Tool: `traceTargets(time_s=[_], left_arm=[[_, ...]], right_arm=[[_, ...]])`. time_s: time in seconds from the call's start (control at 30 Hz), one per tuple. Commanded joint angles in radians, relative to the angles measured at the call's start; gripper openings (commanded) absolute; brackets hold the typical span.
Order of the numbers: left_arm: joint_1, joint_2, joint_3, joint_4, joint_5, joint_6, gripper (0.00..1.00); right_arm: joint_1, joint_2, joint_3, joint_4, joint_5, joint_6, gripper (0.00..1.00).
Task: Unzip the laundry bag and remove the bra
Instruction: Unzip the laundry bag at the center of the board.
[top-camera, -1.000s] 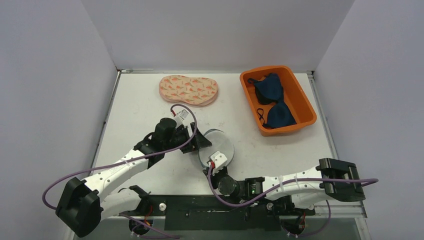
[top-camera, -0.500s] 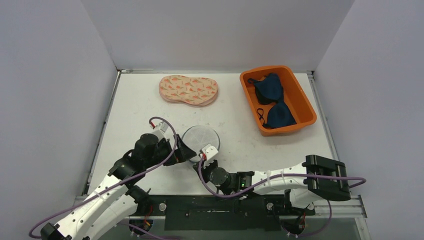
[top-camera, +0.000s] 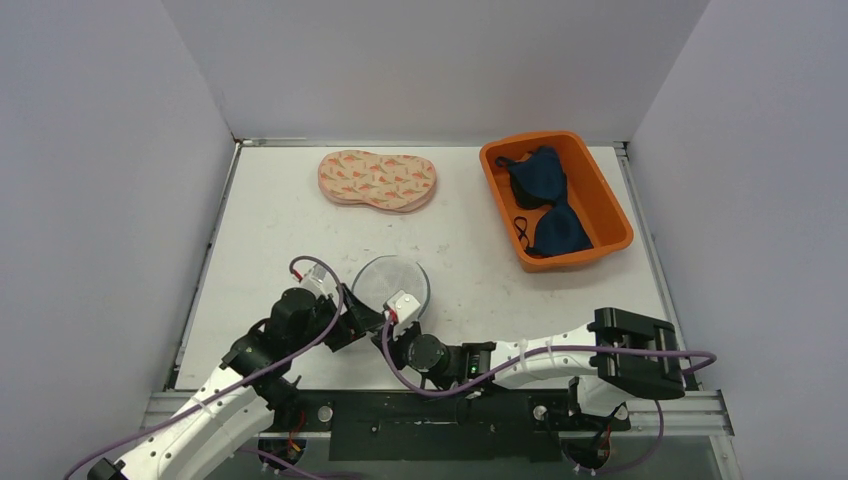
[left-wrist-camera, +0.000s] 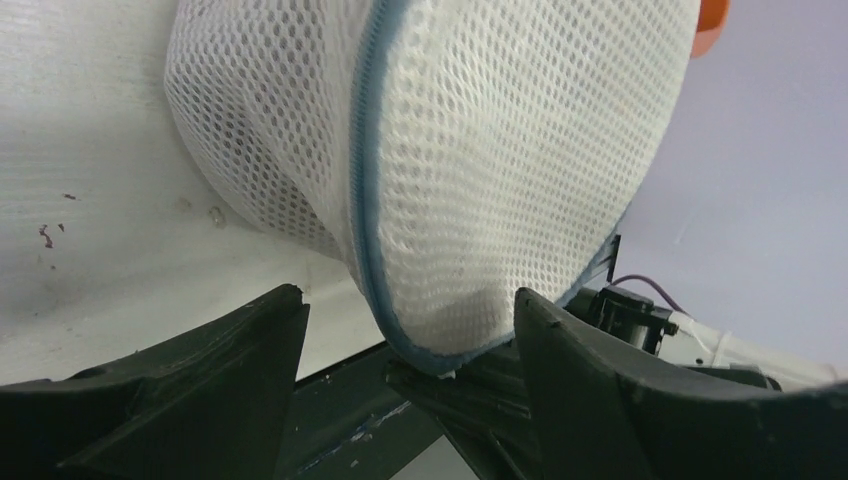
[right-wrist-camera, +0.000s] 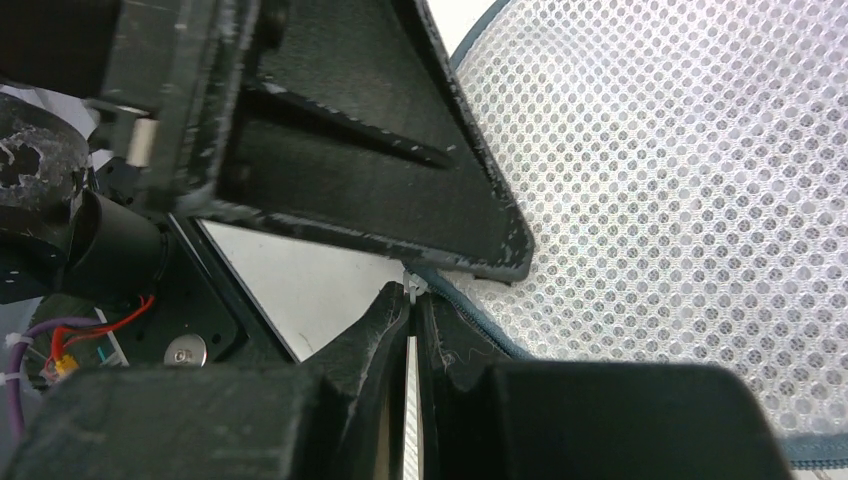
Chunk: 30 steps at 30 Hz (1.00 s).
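The round white mesh laundry bag (top-camera: 388, 283) with a blue zipper edge lies near the table's front. In the left wrist view the bag (left-wrist-camera: 480, 150) hangs between the spread fingers of my left gripper (left-wrist-camera: 410, 340), and its lower edge sits in the gap. My left gripper (top-camera: 362, 314) is at the bag's near left edge. My right gripper (top-camera: 398, 320) is at the bag's near edge, shut on the small white zipper pull (right-wrist-camera: 412, 288). Dark blue bras (top-camera: 545, 185) lie in an orange bin (top-camera: 610, 200). I cannot tell what is inside the bag.
A pink patterned pad (top-camera: 378, 180) lies at the back centre. The orange bin stands at the back right. The two grippers are close together, with a left finger (right-wrist-camera: 350, 150) right above the right one. The table's front rail (top-camera: 430, 410) is just in front of them.
Both grippers and the bag have moved left, the left gripper also toward the near edge. The right gripper has kept its hold at the bag's edge.
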<state>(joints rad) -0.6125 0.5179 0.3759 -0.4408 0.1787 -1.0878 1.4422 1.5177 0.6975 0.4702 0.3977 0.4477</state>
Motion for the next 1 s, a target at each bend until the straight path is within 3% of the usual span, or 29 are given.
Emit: traceTargets(time_s=[0.0, 0.27, 0.67, 0.97], left_arm=[[0.003, 0.009, -0.017, 0.134, -0.056, -0.104, 0.66], [0.005, 0.027, -0.011, 0.141, -0.109, -0.113, 0.30], [0.007, 0.062, 0.006, 0.161, -0.111, -0.075, 0.00], [0.007, 0.142, 0.033, 0.338, 0.051, 0.001, 0.00]], right_arm=[[0.012, -0.007, 0.035, 0.044, -0.019, -0.015, 0.05], [0.019, -0.058, -0.014, 0.022, 0.017, -0.003, 0.05], [0.021, -0.203, -0.133, -0.061, 0.146, 0.056, 0.05], [0.038, -0.412, -0.237, -0.174, 0.259, 0.061, 0.05]])
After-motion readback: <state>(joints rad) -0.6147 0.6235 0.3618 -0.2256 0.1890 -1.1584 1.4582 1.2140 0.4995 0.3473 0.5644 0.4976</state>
